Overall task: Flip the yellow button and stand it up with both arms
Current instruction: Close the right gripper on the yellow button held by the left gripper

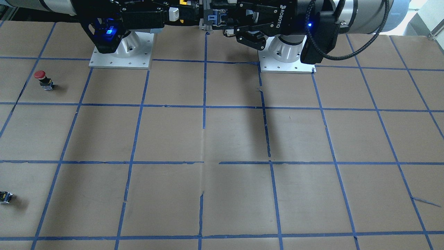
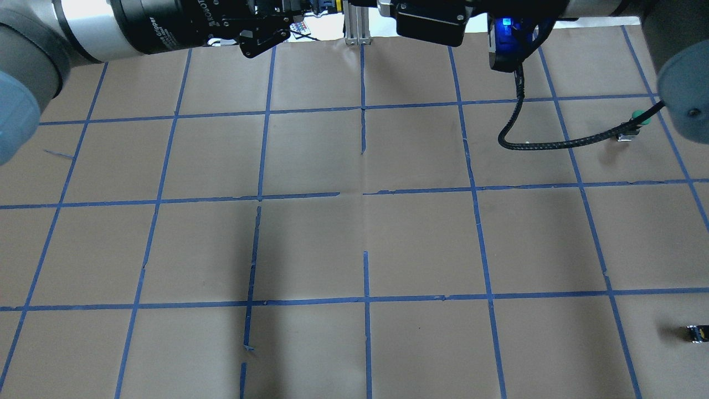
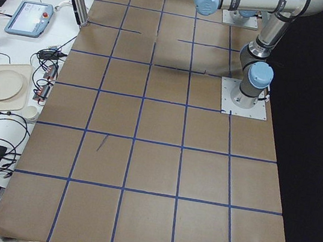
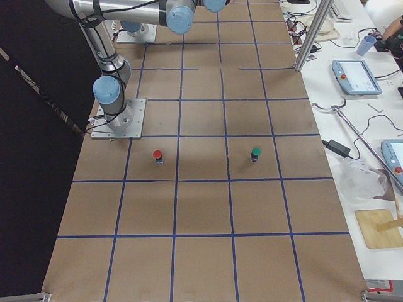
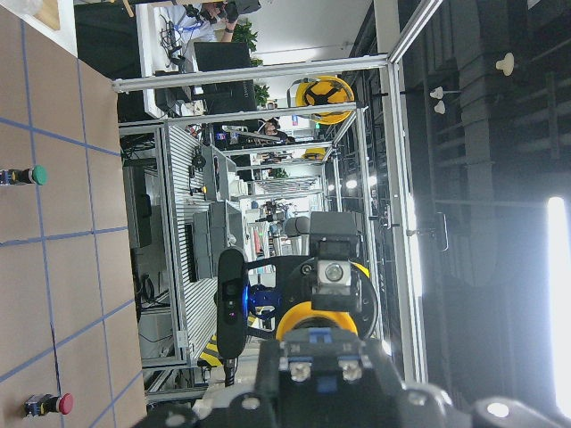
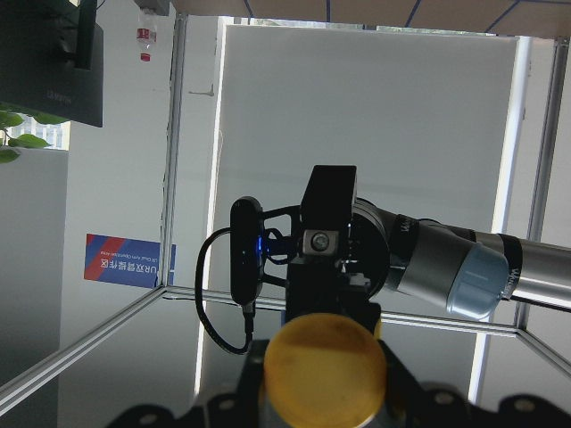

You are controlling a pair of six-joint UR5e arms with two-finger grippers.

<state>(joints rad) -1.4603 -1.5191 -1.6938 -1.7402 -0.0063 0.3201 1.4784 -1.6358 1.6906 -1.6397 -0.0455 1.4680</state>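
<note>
Both arms are raised high over the table's robot side with their grippers tip to tip. The yellow button [image 6: 326, 366] hangs between them. My right gripper [image 1: 184, 12] is shut on its yellow cap, which fills the bottom of the right wrist view. The button's grey-blue body [image 1: 215, 17] points at my left gripper [image 1: 225, 19]. The left jaws stand above and below the body, closed on it. In the left wrist view the body's screw terminals face the camera, with the cap [image 5: 312, 325] behind them.
A red-capped button [image 1: 41, 78] and a green-capped button [image 4: 255, 153] stand on the table's right half. The two arm base plates [image 1: 121, 52] [image 1: 286, 55] are on the robot side.
</note>
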